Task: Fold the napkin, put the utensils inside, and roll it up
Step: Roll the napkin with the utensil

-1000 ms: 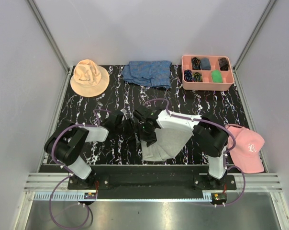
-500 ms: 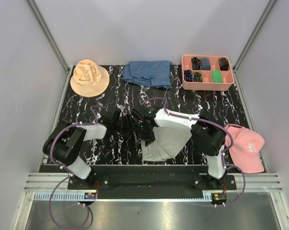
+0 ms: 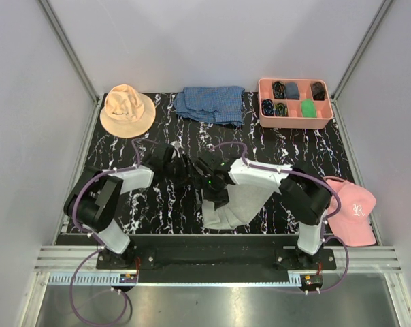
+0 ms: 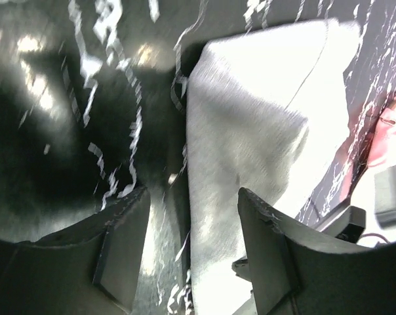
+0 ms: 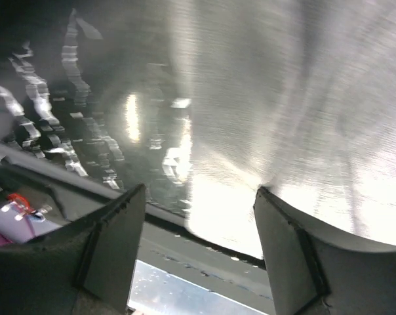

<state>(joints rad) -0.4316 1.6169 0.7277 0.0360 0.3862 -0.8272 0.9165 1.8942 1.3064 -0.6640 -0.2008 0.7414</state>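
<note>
The napkin (image 3: 238,203) lies folded, light grey, near the table's front edge at centre right. In the left wrist view the napkin (image 4: 250,131) spreads to the right, its left edge running down between my fingers. My left gripper (image 3: 182,172) hovers just left of that edge, open (image 4: 193,226), with neither pad pressed on the cloth. My right gripper (image 3: 216,189) is over the napkin's left part, open (image 5: 198,220), with the napkin (image 5: 283,98) below and bare table to its left. The utensils are out of view.
A tan bucket hat (image 3: 127,109) lies at the back left and a blue checked cloth (image 3: 211,103) at the back centre. A pink tray (image 3: 294,125) with small dark items stands at the back right. A pink cap (image 3: 350,211) rests at the right edge.
Both grippers have opened wider. The left gripper has shifted a little toward the back of the table; the right gripper has stayed about where it was over the napkin's left part.
</note>
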